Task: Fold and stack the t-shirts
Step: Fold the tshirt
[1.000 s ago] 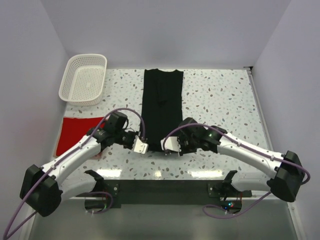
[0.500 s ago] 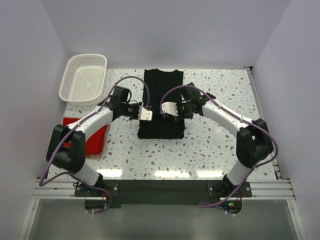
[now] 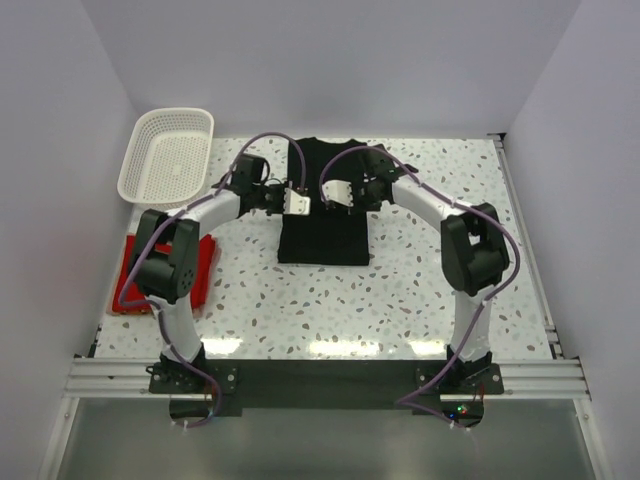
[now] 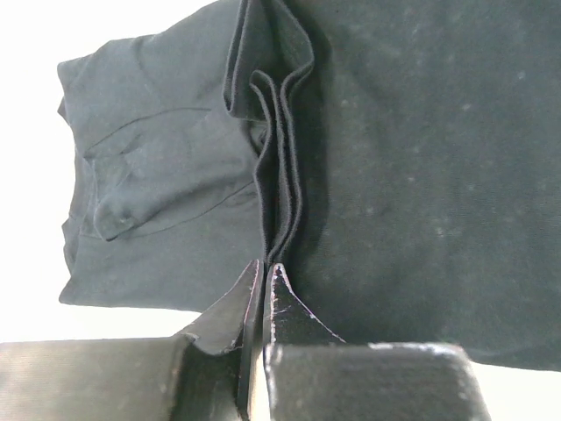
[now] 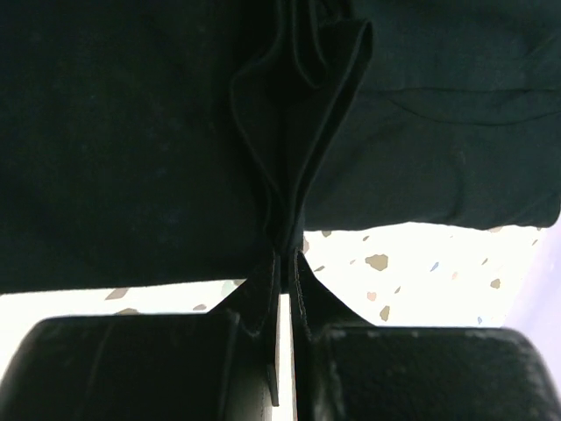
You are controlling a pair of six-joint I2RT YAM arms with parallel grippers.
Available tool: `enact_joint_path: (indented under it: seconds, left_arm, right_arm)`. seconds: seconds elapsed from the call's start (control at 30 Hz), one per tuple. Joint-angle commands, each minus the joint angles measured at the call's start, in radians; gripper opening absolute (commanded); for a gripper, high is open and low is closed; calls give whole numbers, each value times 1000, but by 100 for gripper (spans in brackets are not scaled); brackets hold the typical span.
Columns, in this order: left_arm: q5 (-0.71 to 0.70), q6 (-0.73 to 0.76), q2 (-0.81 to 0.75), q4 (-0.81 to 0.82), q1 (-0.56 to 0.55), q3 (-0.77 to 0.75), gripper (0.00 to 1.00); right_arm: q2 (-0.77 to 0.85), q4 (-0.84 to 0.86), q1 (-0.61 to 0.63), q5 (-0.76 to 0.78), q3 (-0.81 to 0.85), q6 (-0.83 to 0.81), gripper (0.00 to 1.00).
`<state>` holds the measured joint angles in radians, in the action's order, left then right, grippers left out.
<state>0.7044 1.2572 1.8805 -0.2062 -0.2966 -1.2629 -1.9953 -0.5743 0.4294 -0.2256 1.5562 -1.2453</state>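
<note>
Both pinch black t-shirt [image 3: 322,238]: left gripper [image 3: 297,201], right gripper [image 3: 338,193]; red t-shirt [image 3: 205,268] outside basket [image 3: 130,178].

My left end effector [image 3: 296,202] and right end effector [image 3: 338,192] hang side by side over the black t-shirt [image 3: 322,242] on the table [image 3: 420,290]; the red t-shirt [image 3: 128,298] lies far left.

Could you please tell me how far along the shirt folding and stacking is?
Done: the red shirt lies as a flat rectangle at the left, seemingly folded. In hand: left gripper and right gripper each have jaws shut on a bunched edge of the black shirt above its middle, mid-fold. Left: finishing that fold and stacking the shirts, now apart.
</note>
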Motion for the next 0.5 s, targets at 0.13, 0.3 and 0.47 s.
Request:
enact_joint_path:
  seconds: [0.13,0.3,0.47]
  left_arm:
    - [-22,-16,84,162,11,-44,0]
    - [-46,-47,118,226,11,-46,8]
    - [-128,-275,111,289,30,-85,42]
  right_arm:
    - [-51,70,-12,-15,68,-39,0]
    - [-92,109,-12,38,76,-26,0]
    - [-91,94,-24,92,171,49,27]
